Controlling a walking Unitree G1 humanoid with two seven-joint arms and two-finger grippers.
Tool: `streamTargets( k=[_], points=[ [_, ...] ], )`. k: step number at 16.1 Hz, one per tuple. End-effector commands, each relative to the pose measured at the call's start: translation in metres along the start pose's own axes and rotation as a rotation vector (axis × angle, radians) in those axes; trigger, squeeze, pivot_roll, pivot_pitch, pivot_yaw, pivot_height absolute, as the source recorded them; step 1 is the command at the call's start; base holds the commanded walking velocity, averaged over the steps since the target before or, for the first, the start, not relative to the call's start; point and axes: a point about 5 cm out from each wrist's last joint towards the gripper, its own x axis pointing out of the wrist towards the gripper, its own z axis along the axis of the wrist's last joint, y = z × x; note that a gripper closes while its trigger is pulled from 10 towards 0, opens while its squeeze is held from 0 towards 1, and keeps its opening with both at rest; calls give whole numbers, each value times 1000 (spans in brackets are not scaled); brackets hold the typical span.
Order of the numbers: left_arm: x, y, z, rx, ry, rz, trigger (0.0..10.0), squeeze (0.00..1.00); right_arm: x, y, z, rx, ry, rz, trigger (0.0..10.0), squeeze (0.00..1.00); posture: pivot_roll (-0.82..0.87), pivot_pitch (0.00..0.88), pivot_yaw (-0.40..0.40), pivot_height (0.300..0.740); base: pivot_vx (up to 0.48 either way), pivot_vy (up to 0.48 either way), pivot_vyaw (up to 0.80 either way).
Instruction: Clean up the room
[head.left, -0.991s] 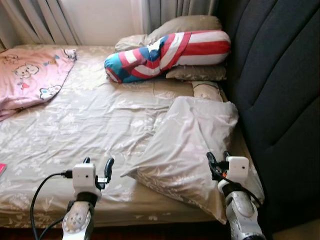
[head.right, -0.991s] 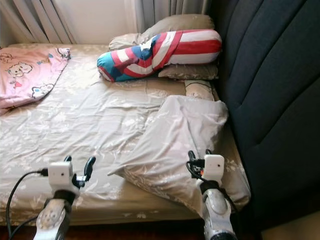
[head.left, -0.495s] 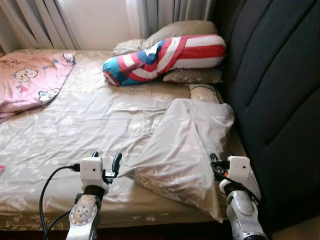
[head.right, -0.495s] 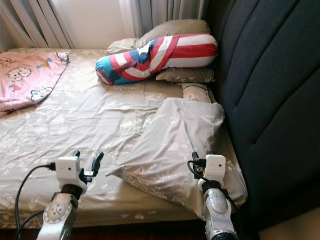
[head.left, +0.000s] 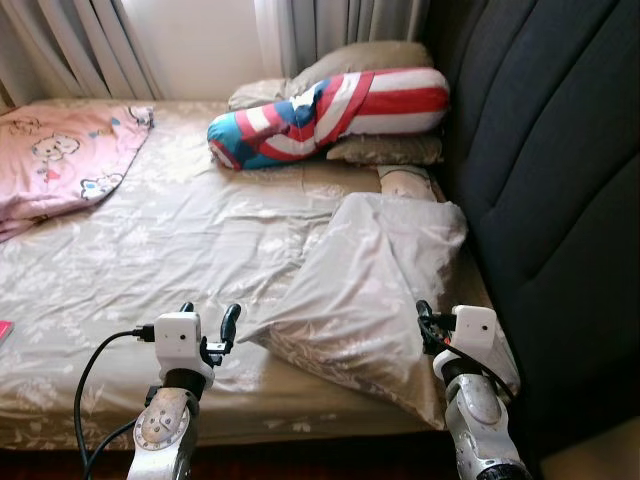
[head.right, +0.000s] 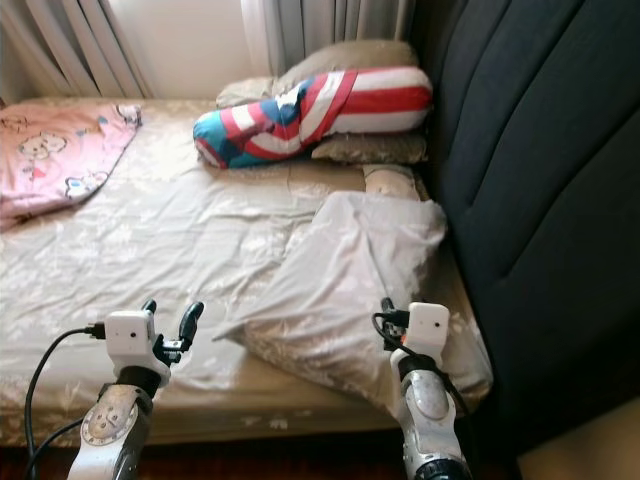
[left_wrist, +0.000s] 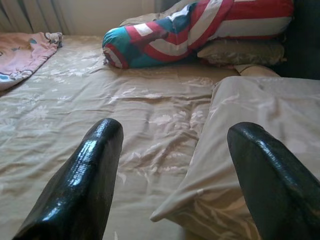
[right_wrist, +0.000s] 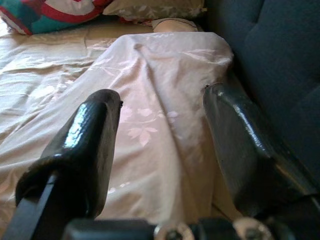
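Observation:
A beige flowered pillow (head.left: 375, 290) lies crooked on the bed's near right corner, beside the dark headboard. A red, white and blue bolster (head.left: 330, 110) rests on stacked beige pillows (head.left: 385, 150) at the far end. A pink cartoon blanket (head.left: 55, 160) is spread at the far left. My left gripper (head.left: 207, 320) is open, low over the sheet just left of the beige pillow's corner (left_wrist: 165, 212). My right gripper (head.left: 424, 322) is open over that pillow's near right edge (right_wrist: 160, 125), fingers either side of the cloth without touching it.
The dark padded headboard (head.left: 550, 170) runs along the right of the bed. Grey curtains (head.left: 100, 45) hang behind the far end. The wrinkled beige sheet (head.left: 170, 250) has open room in the middle. A black cable (head.left: 95, 370) loops from my left wrist.
The camera has shifted slightly. My left gripper has moved right, closer to the beige pillow's corner. My right gripper has stayed at the pillow's near right edge.

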Motion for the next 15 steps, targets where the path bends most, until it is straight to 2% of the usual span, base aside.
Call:
streamTargets(
  k=[1,15],
  points=[
    [2,0,2,9,8,-11,10000,0,-1,-1,1,2,-11,-2,10000,0,-33,114,-31,662,0,0,0],
    [4,-2,0,-5,40,-14,10000,0,1,6,1,24,13,20,10000,0,-24,119,-33,662,0,0,0]
  ],
)
